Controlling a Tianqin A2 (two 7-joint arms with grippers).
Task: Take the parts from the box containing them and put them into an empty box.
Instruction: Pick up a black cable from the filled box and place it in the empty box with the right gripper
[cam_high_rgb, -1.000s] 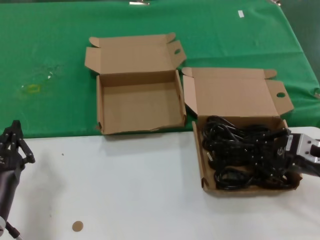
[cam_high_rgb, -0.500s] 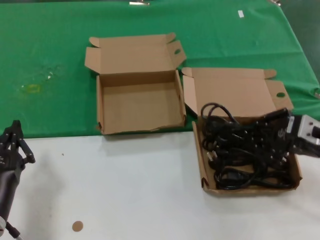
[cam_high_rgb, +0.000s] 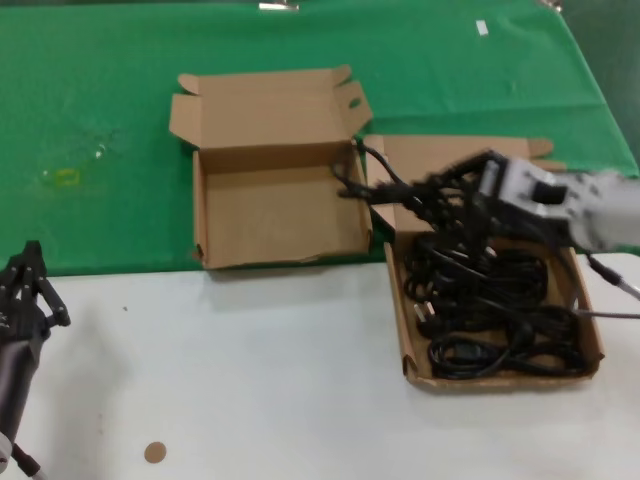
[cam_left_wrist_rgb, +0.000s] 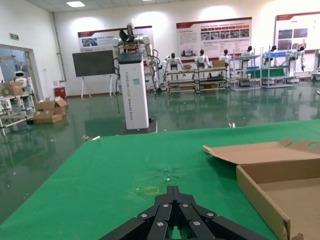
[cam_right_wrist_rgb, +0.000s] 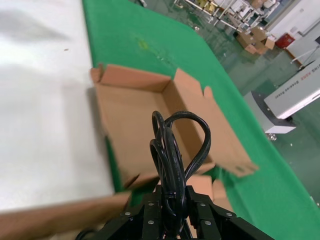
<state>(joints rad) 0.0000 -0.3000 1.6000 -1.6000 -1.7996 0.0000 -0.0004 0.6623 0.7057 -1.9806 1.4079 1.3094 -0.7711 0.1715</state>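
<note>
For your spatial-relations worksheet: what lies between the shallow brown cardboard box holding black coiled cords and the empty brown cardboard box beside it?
In the head view, a narrow strip of green cloth separates the empty box from the box of cords; the cord held by the right gripper hangs above it.

1. The right pincer (cam_high_rgb: 470, 205) was motion-blurred in the head view.
2. The left pincer (cam_high_rgb: 25, 290) was cut off by the frame's edge.
3. The raised cord (cam_right_wrist_rgb: 172, 155) hid the right pincer's fingertips.

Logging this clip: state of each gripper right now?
Left gripper: shut, holding nothing, parked.
Right gripper: shut on a power cord, above the boxes.
</note>
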